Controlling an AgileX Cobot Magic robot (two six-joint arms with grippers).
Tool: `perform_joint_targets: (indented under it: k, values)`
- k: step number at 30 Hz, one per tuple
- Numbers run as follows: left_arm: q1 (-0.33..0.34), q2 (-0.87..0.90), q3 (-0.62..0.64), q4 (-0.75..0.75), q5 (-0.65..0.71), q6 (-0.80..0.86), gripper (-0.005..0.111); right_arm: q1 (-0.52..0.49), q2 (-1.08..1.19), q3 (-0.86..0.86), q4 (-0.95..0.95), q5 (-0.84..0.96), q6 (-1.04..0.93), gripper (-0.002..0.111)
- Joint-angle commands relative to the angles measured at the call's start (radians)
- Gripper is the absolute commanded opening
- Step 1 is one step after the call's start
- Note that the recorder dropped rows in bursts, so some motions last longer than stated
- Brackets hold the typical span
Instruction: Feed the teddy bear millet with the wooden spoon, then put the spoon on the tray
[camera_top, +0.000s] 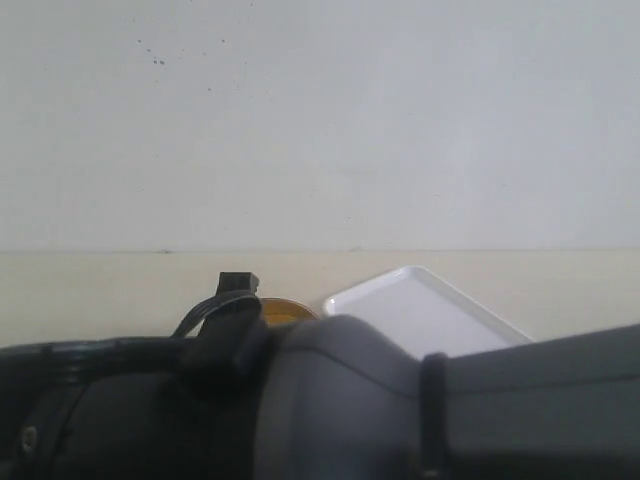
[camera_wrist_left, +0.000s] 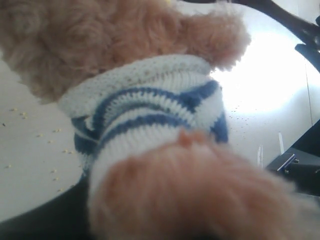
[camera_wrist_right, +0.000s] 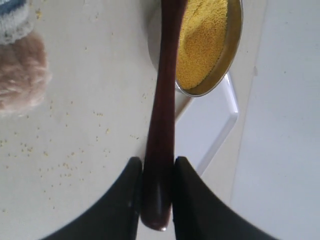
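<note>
Spoon (camera_wrist_right: 164, 100) sits pinched in right hand (camera_wrist_right: 157, 164), reaching toward millet (camera_wrist_right: 202, 40).

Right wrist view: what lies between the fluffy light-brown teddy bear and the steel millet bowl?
In that view: pale tabletop with stray yellow grains, crossed by the dark reddish-brown wooden spoon.

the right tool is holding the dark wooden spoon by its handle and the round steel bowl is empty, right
Not quite: the round steel bowl is not empty but filled with fine yellow millet, as the right wrist view shows. The right tool does hold the dark reddish-brown wooden spoon by its handle.
</note>
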Motion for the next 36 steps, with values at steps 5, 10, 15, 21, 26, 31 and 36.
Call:
perform_joint_targets:
  k: [5,10,15,21,26,31,36]
  values:
    - [0.001,0.001,0.002,-0.016,0.022,0.004,0.004,0.008,-0.008,0.024,-0.056,0.002,0.046,0.000]
    - [0.001,0.001,0.002,-0.016,0.022,0.004,0.004,0.016,-0.008,0.024,-0.058,0.002,0.057,0.000]
    - [0.001,0.001,0.002,-0.016,0.022,0.004,0.004,0.019,-0.008,0.024,-0.058,0.002,0.076,0.000]
    - [0.001,0.001,0.002,-0.016,0.022,0.004,0.004,0.027,-0.008,0.024,-0.054,0.002,0.080,0.000]
    - [0.001,0.001,0.002,-0.016,0.022,0.004,0.004,0.022,-0.018,0.024,-0.042,0.002,0.104,0.000]
    - [0.001,0.001,0.002,-0.016,0.022,0.004,0.004,-0.008,-0.039,0.024,0.002,0.002,0.133,0.000]
    - [0.001,0.001,0.002,-0.016,0.022,0.004,0.004,-0.040,-0.066,0.024,0.052,0.002,0.152,0.000]
